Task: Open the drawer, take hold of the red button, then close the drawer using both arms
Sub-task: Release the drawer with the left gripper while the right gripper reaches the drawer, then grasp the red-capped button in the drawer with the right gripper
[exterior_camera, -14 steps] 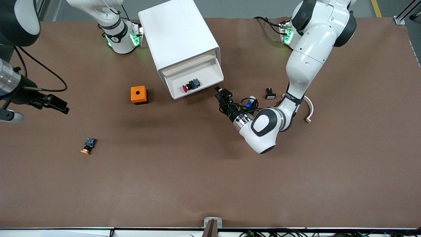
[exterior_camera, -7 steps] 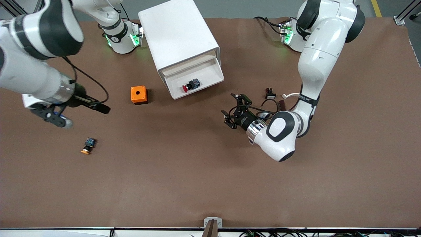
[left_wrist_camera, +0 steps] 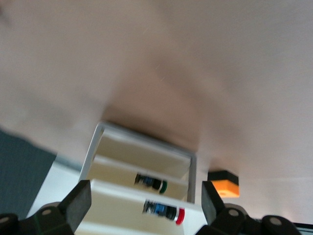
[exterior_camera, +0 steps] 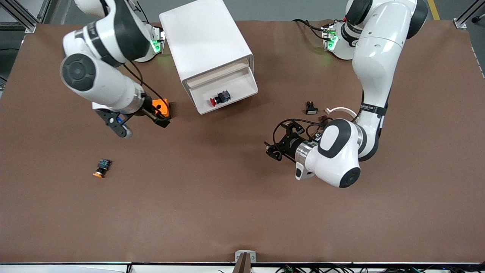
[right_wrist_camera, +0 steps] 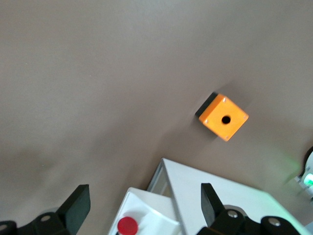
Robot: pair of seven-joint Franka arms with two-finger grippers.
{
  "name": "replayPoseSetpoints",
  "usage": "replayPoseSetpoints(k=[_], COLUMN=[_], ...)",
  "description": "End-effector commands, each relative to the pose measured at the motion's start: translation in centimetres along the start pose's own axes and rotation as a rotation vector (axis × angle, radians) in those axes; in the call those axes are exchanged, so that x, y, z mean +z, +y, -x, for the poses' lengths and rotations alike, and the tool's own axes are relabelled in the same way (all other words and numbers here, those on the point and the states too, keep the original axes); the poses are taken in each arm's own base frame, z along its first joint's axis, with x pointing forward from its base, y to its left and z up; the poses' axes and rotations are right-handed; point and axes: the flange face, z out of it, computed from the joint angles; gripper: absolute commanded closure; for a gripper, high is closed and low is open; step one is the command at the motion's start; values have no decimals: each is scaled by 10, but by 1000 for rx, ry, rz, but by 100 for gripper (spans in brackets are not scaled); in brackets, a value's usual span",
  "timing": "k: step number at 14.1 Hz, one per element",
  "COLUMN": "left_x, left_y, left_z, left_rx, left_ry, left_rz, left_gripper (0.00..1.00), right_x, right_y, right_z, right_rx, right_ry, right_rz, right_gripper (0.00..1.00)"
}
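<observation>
With the drawer (exterior_camera: 227,93) already out and the button (exterior_camera: 219,97) lying inside | right gripper (exterior_camera: 153,116), fingers apart, beside the drawer: descend straight over the button | left gripper (exterior_camera: 276,148), apart, waits nearer the camera than the drawer.

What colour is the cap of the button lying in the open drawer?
Red. The button in the drawer shows it best in the wrist views.

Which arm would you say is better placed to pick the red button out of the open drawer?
Probably the right. The right gripper, jaws open, hangs by the orange cube, close to the pulled-out drawer holding the red button. The left gripper, also open, is over bare table nearer the front camera.
</observation>
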Motion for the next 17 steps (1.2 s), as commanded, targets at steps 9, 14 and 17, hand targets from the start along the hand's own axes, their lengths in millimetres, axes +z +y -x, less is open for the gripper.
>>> replayPoseSetpoints(k=[9, 14, 17], left_x=[-83, -80, -68], left_y=[2, 8, 12], left_z=[99, 118, 123], left_rx=[412, 495, 514], left_ry=[483, 604, 636], left_rz=[133, 119, 85], left_gripper=[1, 1, 1], right_x=[109, 158, 163], right_y=[-26, -44, -46], right_z=[126, 169, 172], right_rx=[249, 272, 276], right_ry=[32, 43, 32], right_rz=[-30, -31, -33], right_gripper=[0, 2, 2])
